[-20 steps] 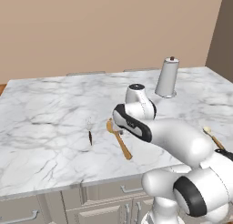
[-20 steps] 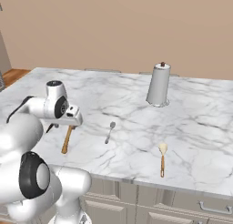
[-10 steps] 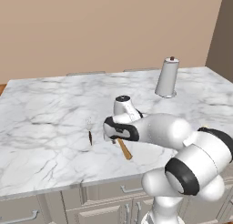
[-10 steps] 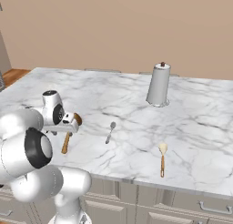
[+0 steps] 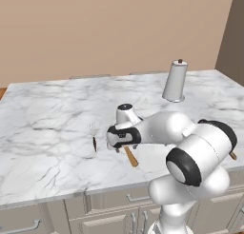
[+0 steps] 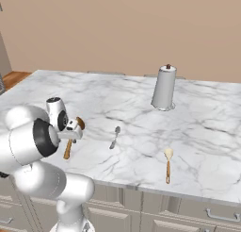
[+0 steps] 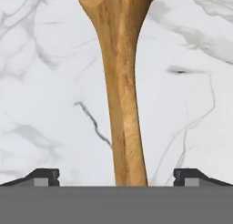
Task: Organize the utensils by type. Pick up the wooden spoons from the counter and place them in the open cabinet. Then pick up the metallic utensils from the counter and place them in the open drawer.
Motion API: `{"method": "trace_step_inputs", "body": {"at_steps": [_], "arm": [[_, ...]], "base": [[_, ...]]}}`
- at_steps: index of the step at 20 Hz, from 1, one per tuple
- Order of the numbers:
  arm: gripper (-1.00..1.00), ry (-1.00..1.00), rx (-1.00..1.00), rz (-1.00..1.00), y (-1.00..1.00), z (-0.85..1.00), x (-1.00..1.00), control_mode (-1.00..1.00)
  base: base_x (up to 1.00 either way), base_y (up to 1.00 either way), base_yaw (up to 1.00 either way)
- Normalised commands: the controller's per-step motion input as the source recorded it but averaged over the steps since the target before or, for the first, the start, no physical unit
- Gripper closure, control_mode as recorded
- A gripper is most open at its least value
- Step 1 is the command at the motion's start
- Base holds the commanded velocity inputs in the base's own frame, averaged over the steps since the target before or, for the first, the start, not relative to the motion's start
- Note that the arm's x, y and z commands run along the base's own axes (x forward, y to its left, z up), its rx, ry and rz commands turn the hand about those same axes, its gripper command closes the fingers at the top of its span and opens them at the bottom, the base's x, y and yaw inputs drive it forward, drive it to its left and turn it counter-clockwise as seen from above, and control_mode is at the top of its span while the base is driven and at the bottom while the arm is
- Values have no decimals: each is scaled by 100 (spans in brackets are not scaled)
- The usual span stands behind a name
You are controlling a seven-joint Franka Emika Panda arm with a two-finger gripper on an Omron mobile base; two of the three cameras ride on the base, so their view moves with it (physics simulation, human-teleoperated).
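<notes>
Tabletop (image 5: 52, 128): white marble w/ grey veins, over light grey cabinet fronts.

Wooden spoon (image 7: 120, 82): orange-brown, lies flat on tabletop nr front edge. Hand view: handle runs up the middle betw. the two finger tips, bowl at top edge. In right base view spoon (image 6: 69, 146) partly hidden by tool, handle end pokes out twd front edge.

Tool (image 6: 73, 132): low over wooden spoon, jaws spread wide, one tip each side of handle, not touching it. Nothing grasped.

Small silver spoon (image 6: 114, 137): flat on tabletop, just right of tool in right base view, apart from wooden spoon.

Dark-handled utensil (image 5: 94, 144): slim, flat, near tool.

Second small wooden spoon (image 6: 168, 164): pale bowl, nr front edge, well apart from tool.

Paper towel holder (image 5: 175, 81): grey, upright, far side of tabletop.
</notes>
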Motion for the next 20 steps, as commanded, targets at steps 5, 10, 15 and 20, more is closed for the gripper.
{"method": "trace_step_inputs", "body": {"at_steps": [5, 10, 15, 20], "arm": [[-100, 0, 0, 1, 0, -22, 15, -100], [-100, 0, 0, 2, 0, -36, 22, -100], [-100, 1, 0, 1, 0, -45, 25, -100], [100, 3, 0, 2, 0, -43, 17, -100]], "base": [[0, 0, 0], [0, 0, 0], [0, 0, 0], [0, 0, 0]]}}
